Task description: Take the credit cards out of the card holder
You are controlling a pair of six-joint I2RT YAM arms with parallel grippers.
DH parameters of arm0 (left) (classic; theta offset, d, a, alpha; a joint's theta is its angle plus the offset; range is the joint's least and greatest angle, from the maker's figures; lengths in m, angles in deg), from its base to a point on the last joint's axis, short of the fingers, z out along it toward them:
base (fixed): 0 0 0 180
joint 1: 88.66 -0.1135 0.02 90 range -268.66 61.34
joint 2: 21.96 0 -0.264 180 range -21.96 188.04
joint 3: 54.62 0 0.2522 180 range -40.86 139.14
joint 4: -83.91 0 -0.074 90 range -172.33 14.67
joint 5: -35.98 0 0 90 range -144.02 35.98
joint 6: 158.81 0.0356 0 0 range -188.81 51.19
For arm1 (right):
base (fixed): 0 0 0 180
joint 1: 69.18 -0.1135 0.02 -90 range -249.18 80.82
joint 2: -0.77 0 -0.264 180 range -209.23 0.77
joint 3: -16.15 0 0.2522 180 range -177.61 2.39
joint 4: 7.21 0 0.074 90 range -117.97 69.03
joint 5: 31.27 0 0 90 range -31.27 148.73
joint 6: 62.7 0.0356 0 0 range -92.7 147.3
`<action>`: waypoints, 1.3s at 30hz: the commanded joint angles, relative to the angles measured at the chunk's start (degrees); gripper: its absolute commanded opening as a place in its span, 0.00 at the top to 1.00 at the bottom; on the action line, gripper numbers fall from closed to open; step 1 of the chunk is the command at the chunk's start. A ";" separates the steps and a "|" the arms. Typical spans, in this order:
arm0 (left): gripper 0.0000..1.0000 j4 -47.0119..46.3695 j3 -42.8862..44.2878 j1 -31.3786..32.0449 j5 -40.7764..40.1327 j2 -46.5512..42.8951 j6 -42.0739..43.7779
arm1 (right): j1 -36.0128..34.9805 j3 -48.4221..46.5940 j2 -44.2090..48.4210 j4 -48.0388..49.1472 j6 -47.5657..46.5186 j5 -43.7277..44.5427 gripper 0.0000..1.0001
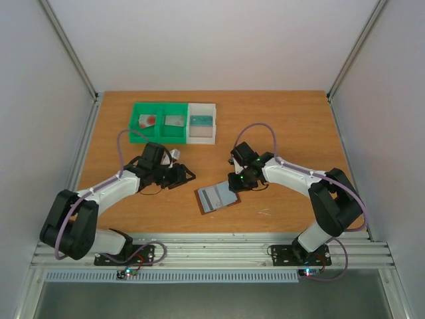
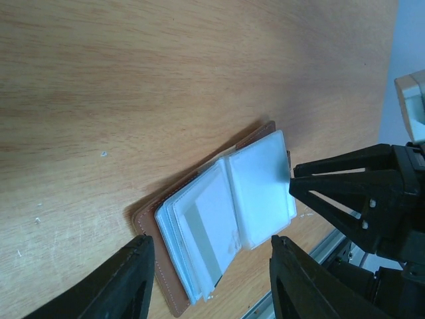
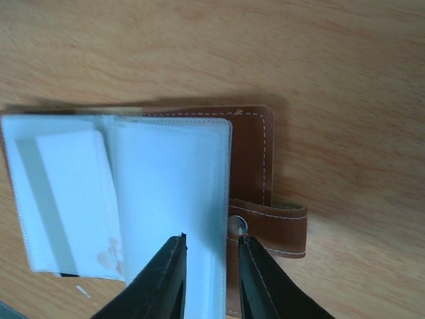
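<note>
The card holder point(image 1: 217, 198) lies open and flat on the tabletop point(image 1: 292, 133), between the fingers of the two arms. The right fingers point(image 3: 166, 282) are the nearer ones. They stand with a narrow gap over its strap side, and the free edge of a clear sleeve point(image 3: 172, 179) and the snap stud point(image 3: 237, 226) show in that gap. Whether they already press the sleeve, I cannot tell. One pale card point(image 3: 66, 199) with a grey stripe sits in the next sleeve, to the left of these fingers, with its long axis about parallel to them. The left fingers point(image 2: 129, 282) are part open and hold nothing. The holder is just ahead of them, and the card's long axis points roughly toward them, so I judge that a pull from that side would suit. No brand, label or writing can be read on the card or the leather.
</note>
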 commanded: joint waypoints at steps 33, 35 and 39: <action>0.55 -33.91 -12.11 1.67 8.72 6.73 -15.37 | -0.30 6.50 11.34 4.00 12.93 -8.68 0.81; 0.55 -35.15 -12.59 1.88 8.81 7.26 -16.10 | -0.45 6.49 11.05 5.84 13.78 -10.62 0.82; 0.55 -37.74 -13.28 2.49 8.85 8.47 -17.68 | -0.46 6.58 8.72 9.11 14.78 -12.92 0.87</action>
